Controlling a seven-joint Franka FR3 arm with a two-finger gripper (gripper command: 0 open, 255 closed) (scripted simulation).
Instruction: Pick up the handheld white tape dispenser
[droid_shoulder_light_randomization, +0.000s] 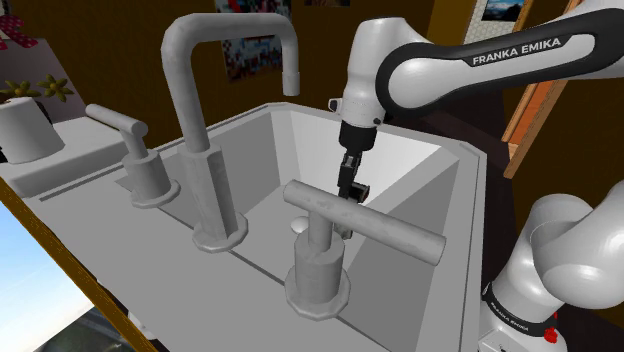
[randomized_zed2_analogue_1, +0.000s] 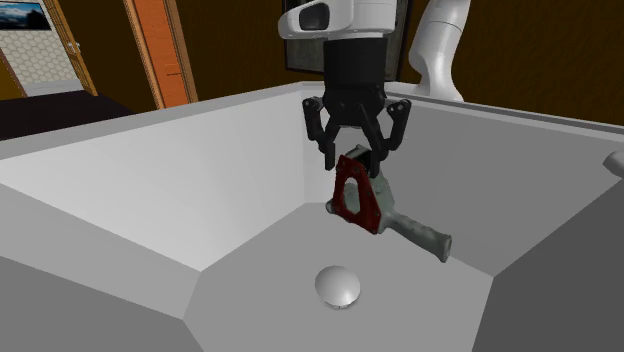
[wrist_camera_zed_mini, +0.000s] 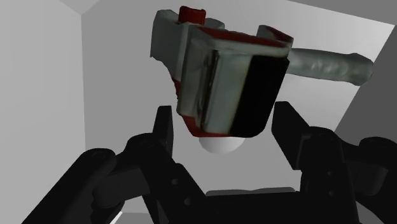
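Note:
The tape dispenser (randomized_zed2_analogue_1: 365, 200) has a red frame, a grey-white body and a grey handle sticking out to the second exterior view's right. It is tilted inside the grey sink basin (randomized_zed2_analogue_1: 150, 190), above the basin floor. My black gripper (randomized_zed2_analogue_1: 356, 158) comes straight down onto its top end. In the wrist view the two fingers (wrist_camera_zed_mini: 164, 130) stand clear of the sides of the tape dispenser (wrist_camera_zed_mini: 222, 76), so the gripper (wrist_camera_zed_mini: 226, 127) is not shut on it. From the shoulder view the gripper (droid_shoulder_light_randomization: 348, 200) reaches down behind a tap handle.
A white domed drain plug (randomized_zed2_analogue_1: 338, 287) sits on the basin floor below the dispenser. A tall grey faucet (droid_shoulder_light_randomization: 205, 150) and two lever handles (droid_shoulder_light_randomization: 365, 215) (droid_shoulder_light_randomization: 130, 125) line the near rim. A potted plant (droid_shoulder_light_randomization: 25, 125) stands on the counter at the shoulder view's left.

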